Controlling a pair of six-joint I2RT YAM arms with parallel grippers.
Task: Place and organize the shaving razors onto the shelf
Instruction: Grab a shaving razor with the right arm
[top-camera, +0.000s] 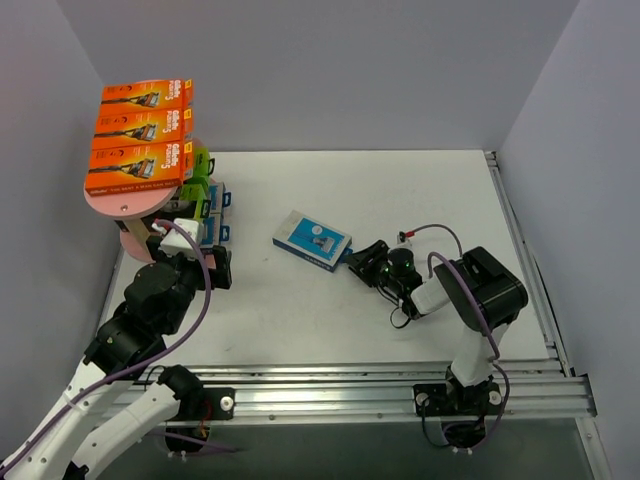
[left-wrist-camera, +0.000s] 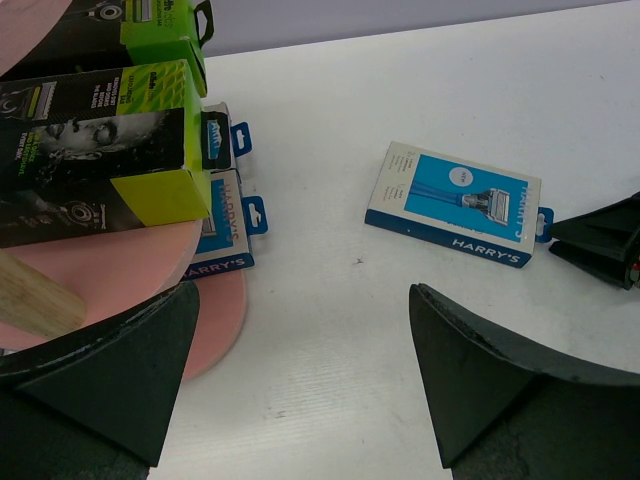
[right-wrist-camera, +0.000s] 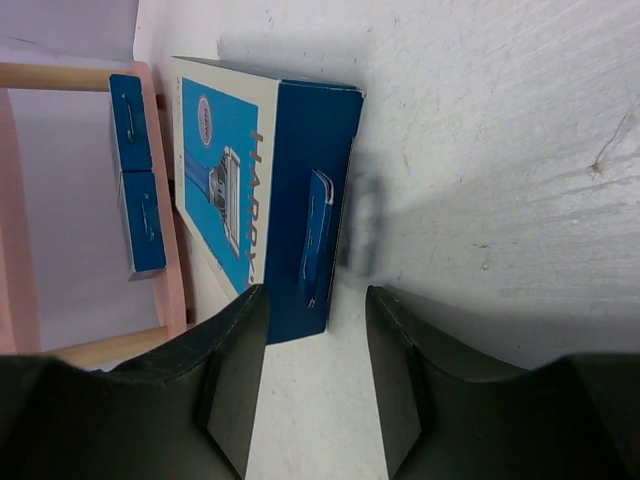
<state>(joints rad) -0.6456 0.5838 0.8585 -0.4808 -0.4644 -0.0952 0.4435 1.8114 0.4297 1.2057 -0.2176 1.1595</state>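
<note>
1. Blue-and-white, the Harry's razor pack (top-camera: 312, 240) lies flat on the tabletop (top-camera: 420, 190) mid-scene. It is well apart from the pink shelf (top-camera: 120, 206) at the far left, and its hang tab (right-wrist-camera: 318, 235) points toward the right arm.
2. On the shelf, three orange packs (top-camera: 140, 125) sit on the top board, black-and-lime packs (left-wrist-camera: 100, 140) on a middle board and two blue packs (left-wrist-camera: 225, 215) on a lower one. By my judgement the pack on the tabletop is the last one to place.
3. The right end effector (right-wrist-camera: 315, 295) is low at the near right end of the pack. Its fingers stand partly apart on either side of the tab's tip, with a gap on both sides, so it grasps nothing yet.
4. The left end effector (left-wrist-camera: 302, 290) is released wide and empty, close beside the shelf's lower board.
5. Risk: the tab is thin and only its tip sits between the fingers. A shallow pinch could let it bend or slip, and the pack would drop.
6. Risk: if one finger meets the pack first, it may shove or turn the pack on the smooth tabletop and spoil the alignment.
7. Risk: held by the tab alone, the pack would likely hang and swing, which makes it hard to slide in beside the other blue packs.
8. Risk: the lower board is crowded and the left arm is right next to it. A bump there could knock packs off the shelf.
</note>
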